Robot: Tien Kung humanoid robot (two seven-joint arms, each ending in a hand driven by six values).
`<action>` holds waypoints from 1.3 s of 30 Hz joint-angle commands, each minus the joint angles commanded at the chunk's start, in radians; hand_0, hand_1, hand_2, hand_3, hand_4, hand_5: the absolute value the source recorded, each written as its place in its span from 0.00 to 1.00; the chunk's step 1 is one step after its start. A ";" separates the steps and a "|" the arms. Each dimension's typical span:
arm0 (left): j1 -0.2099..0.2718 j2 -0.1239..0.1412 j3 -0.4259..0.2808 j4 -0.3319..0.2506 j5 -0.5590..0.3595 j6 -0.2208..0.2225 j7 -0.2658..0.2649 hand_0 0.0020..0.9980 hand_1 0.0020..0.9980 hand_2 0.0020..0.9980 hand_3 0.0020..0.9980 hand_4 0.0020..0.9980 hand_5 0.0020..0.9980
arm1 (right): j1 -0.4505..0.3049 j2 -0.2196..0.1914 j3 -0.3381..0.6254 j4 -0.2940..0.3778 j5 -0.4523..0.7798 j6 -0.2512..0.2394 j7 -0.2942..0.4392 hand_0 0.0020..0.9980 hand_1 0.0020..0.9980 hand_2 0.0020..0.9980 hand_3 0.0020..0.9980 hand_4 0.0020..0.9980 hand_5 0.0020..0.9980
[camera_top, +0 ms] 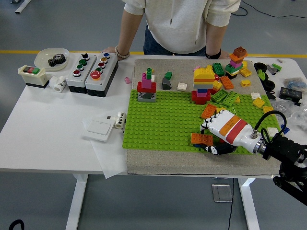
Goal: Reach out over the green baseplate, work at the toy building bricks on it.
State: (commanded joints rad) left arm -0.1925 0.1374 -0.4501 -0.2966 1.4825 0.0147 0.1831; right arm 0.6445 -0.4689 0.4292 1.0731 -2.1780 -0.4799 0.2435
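Note:
The green baseplate (163,120) lies on a beige mat in the middle of the table. Near its front right corner, my right hand (209,139), white with an orange band, is curled around the right end of an orange brick (198,139) that sits on the plate. Its fingers come over the top of the brick and its thumb is at the near side. A second orange brick (208,111) lies just behind the hand. Further back, a red, pink and green tower (147,86) and a yellow, orange and red stack (203,82) stand on the plate. My left arm is out of view.
Several loose bricks (230,98) crowd the plate's back right and the mat beyond it. Two button boxes (91,71) stand at the back left and a white card (98,127) lies left of the plate. A person stands at the far side, a hand (115,50) resting on the table edge.

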 joint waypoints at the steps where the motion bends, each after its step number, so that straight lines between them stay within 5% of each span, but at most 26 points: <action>1: 0.000 0.000 0.000 0.000 0.001 0.000 0.000 0.66 0.63 0.71 0.62 0.68 0.67 | 0.000 0.000 0.000 0.000 0.000 0.000 0.000 0.27 0.44 0.60 0.54 0.74 0.46; 14: 0.002 0.001 -0.003 -0.001 0.009 -0.004 0.004 0.64 0.64 0.71 0.62 0.68 0.67 | -0.007 -0.002 0.010 0.010 0.002 0.001 0.000 0.30 0.49 0.69 0.58 0.79 0.46; 39: -0.009 0.005 -0.004 -0.003 0.023 -0.010 -0.002 0.63 0.63 0.71 0.62 0.68 0.67 | -0.004 -0.004 0.022 0.021 0.015 0.010 0.001 0.31 0.49 0.71 0.62 0.83 0.47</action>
State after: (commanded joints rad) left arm -0.2012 0.1428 -0.4541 -0.2994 1.5059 0.0043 0.1812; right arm 0.6402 -0.4724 0.4511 1.0942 -2.1633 -0.4699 0.2442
